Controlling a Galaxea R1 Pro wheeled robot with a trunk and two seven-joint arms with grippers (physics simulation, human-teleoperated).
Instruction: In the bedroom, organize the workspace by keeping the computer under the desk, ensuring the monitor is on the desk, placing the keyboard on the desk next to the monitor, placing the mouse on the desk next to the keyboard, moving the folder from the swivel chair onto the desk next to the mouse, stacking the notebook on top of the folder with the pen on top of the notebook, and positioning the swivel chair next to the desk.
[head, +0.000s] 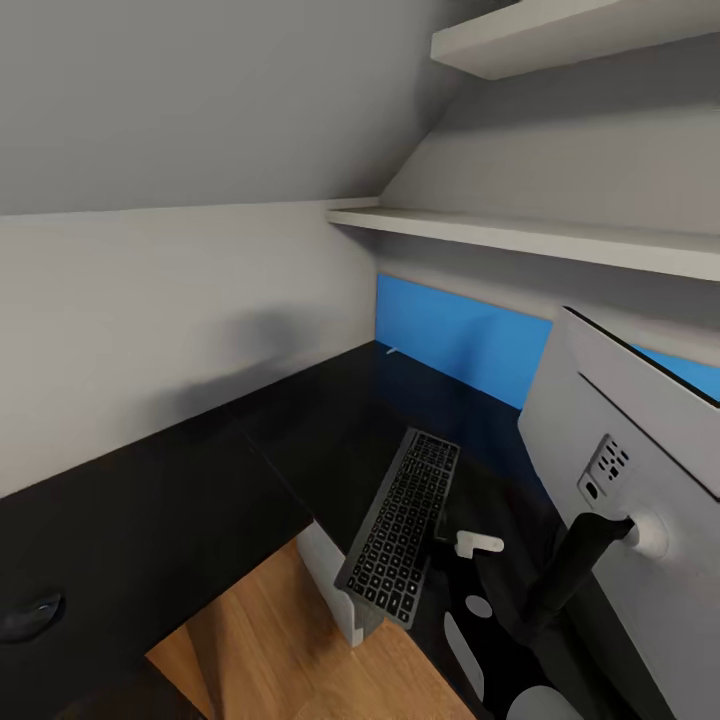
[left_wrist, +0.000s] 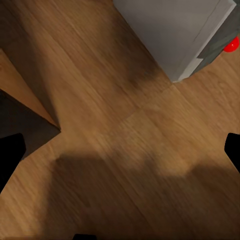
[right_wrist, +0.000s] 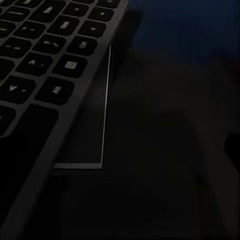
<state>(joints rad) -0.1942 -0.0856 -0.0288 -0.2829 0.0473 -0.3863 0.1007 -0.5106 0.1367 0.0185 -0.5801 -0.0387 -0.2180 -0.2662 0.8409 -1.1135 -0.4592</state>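
The keyboard (head: 400, 525) lies on the glossy black desk (head: 200, 500), its near end reaching past the desk's front edge. Beside it on the right stands the monitor (head: 640, 430), its light-grey back towards me. The mouse (head: 30, 615) rests on the desk's left wing. My right arm (head: 570, 570) comes in beside the keyboard. Its gripper (right_wrist: 120, 155) hovers low over the desk, close to the keyboard (right_wrist: 45, 65), one dark fingertip (right_wrist: 234, 147) out at the frame's edge. My left gripper (left_wrist: 120, 155) hangs open and empty over the wooden floor, near a light-grey boxy case (left_wrist: 175, 35), by its look the computer.
A blue back panel (head: 450, 340) runs behind the desk. White shelves (head: 520, 235) jut from the wall above it, under a sloped ceiling. The light-grey case stands on the wooden floor (head: 260, 640). A small red thing (left_wrist: 231, 45) sits by the case.
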